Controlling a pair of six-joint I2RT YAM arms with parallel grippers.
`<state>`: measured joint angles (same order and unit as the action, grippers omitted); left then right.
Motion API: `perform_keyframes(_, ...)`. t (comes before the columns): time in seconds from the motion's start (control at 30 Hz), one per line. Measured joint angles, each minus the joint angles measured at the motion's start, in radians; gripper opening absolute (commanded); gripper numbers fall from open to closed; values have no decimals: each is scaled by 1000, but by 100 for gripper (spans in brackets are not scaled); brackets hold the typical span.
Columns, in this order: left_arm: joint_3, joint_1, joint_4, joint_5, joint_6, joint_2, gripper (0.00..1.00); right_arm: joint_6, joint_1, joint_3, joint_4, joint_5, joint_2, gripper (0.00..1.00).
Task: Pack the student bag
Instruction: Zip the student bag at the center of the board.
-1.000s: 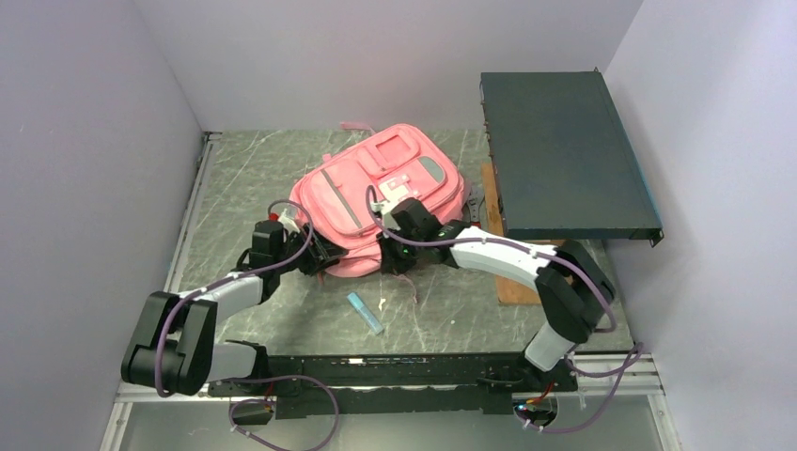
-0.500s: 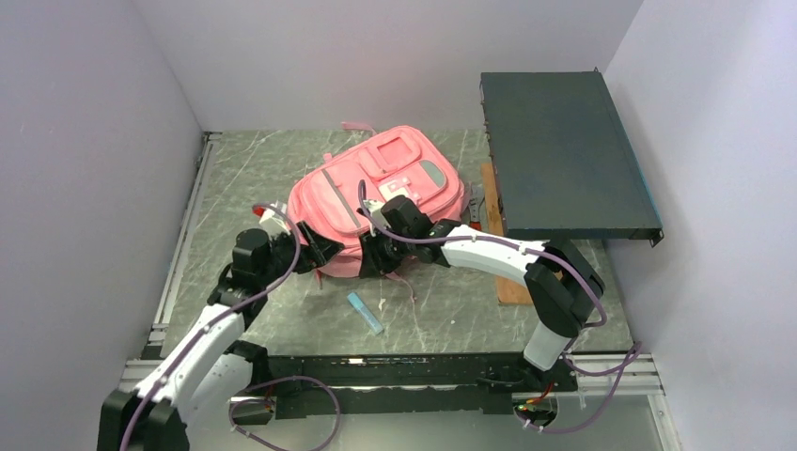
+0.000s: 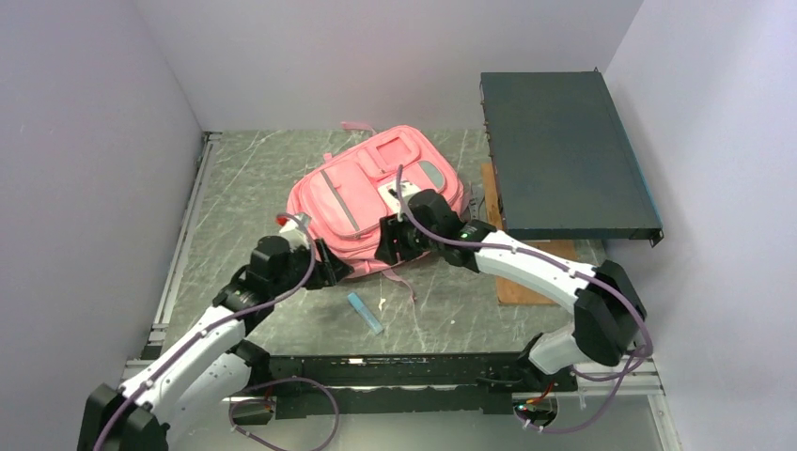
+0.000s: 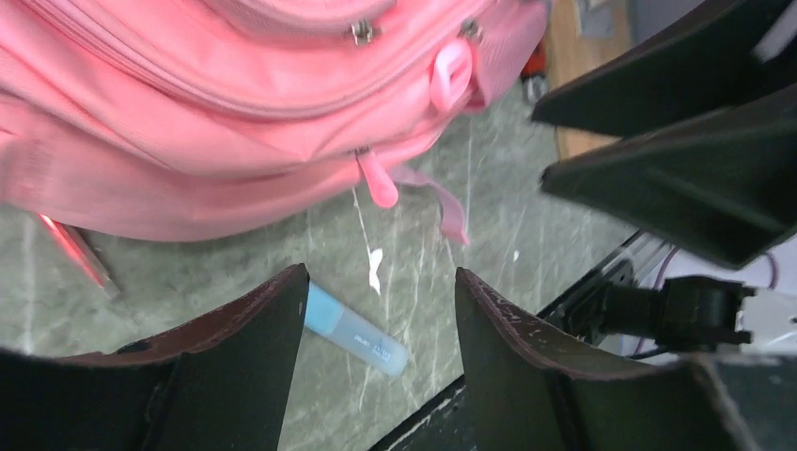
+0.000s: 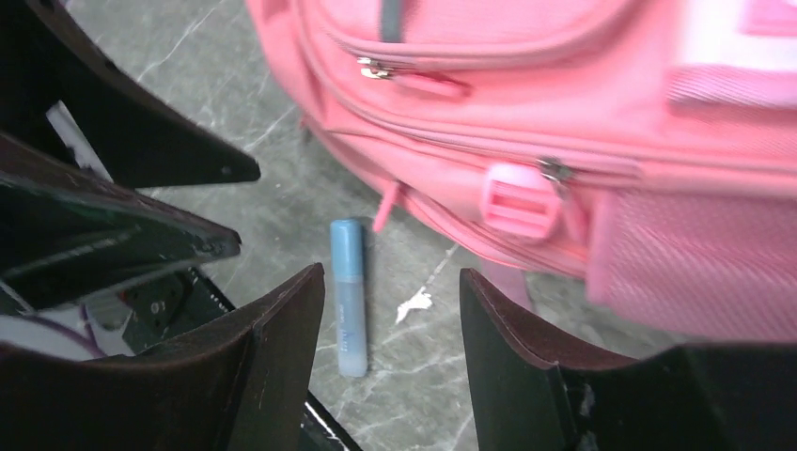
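The student bag [image 3: 376, 188], a soft pink backpack with zip pockets, lies flat in the middle of the table. Both grippers hover at its near edge, a little apart. My left gripper [image 3: 331, 272] is open with nothing between its fingers; in the left wrist view [image 4: 381, 282] it hangs over the table below the bag's [image 4: 188, 113] zips. My right gripper [image 3: 393, 246] is open and empty too [image 5: 392, 282], next to the bag's [image 5: 526, 122] pink buckle. A light blue tube [image 3: 365, 313] lies on the table in front of the bag, seen under both grippers [image 4: 362, 334] [image 5: 349, 291].
A dark flat case [image 3: 564, 155] stands raised at the right over a wooden board [image 3: 526, 282]. A thin red stick [image 4: 75, 258] pokes out from under the bag's left side. Pale walls close in the left, back and right sides.
The right gripper has gone from shut to open at the bag's near edge, and its elbow has swung right. The left arm's elbow has swung back toward the front left, its gripper drawing slightly back from the bag.
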<state>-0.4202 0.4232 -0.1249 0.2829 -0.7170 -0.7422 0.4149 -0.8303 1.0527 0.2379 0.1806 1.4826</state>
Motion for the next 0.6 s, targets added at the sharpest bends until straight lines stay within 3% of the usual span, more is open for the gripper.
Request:
perform_keyframes(0.13, -24, 96, -12, -64, -2, -122, 57, 33, 33, -60, 3, -72, -74, 57)
perform_keyframes(0.37, -169, 235, -63, -233, -21, -326, 62, 65, 51, -116, 11, -135, -91, 58)
perform_keyframes(0.6, -326, 388, -144, -428, -63, -495, 53, 69, 52, -121, 15, -151, -92, 58)
